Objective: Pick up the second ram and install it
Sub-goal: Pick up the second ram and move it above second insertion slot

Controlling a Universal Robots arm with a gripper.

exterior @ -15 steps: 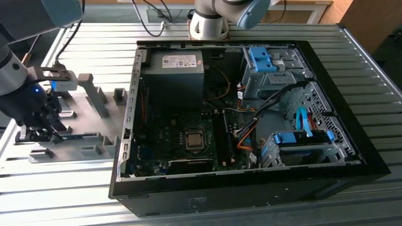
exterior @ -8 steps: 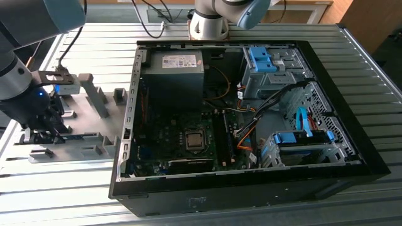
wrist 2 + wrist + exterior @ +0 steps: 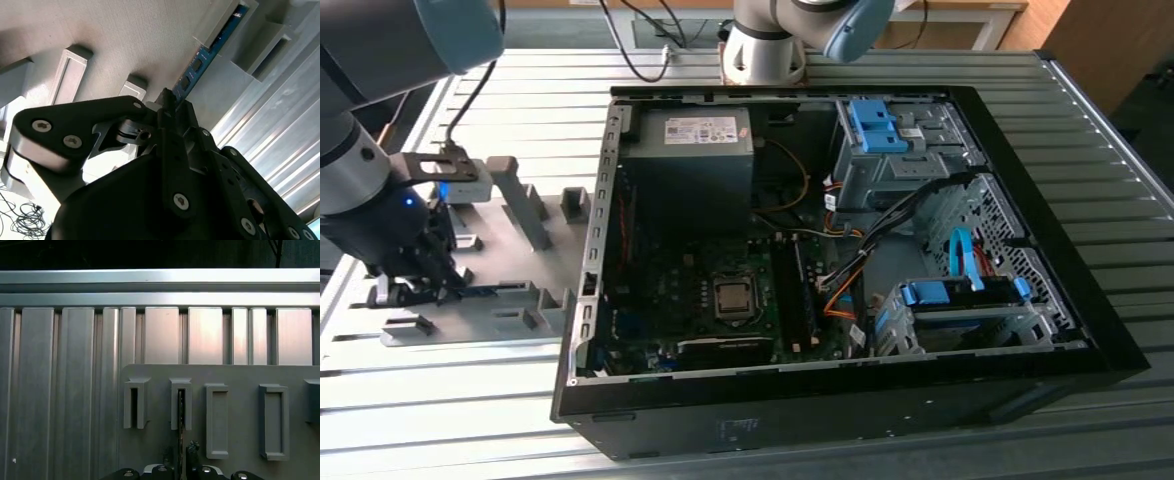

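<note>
The second ram (image 3: 210, 50) is a slim blue-green board with dark chips, standing on edge in a slot of the grey fixture plate (image 3: 125, 35). In the first wrist view the second ram (image 3: 180, 412) shows edge-on as a thin dark line in the second slot block. My gripper (image 3: 176, 100) has its black fingers closing around the stick's near end. In the exterior view my gripper (image 3: 424, 285) is low over the fixture plate (image 3: 507, 250), at that view's left, outside the open computer case (image 3: 854, 400).
The case lies open on the ribbed metal table (image 3: 480, 400), with the motherboard's processor socket (image 3: 734, 297) and long dark slots (image 3: 790, 290) beside it. Blue drive-bay clips (image 3: 874, 125), orange cables and a power supply (image 3: 687, 135) fill the case. Upright grey blocks (image 3: 520, 205) stand on the fixture.
</note>
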